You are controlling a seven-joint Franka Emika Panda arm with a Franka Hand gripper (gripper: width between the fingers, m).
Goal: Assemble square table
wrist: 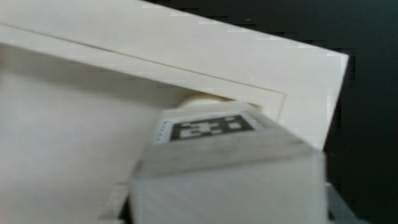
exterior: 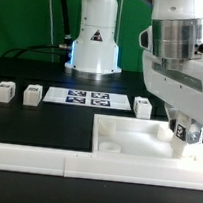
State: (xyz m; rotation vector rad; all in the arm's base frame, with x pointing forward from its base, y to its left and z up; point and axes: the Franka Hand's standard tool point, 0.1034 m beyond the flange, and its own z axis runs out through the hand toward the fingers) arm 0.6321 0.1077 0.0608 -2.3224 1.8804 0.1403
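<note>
The white square tabletop lies at the exterior view's right, just behind the front rail, with a round corner socket showing. My gripper hangs over the slab's right corner, shut on a white tagged leg. In the wrist view that leg fills the foreground with its tag facing the camera. Its far end sits at the inner corner of the tabletop; whether it touches is hidden. Three loose legs lie behind: two at the left, one near the slab.
The marker board lies flat in the middle, in front of the robot base. A long white border rail runs along the front edge. Dark cables trail at the back left.
</note>
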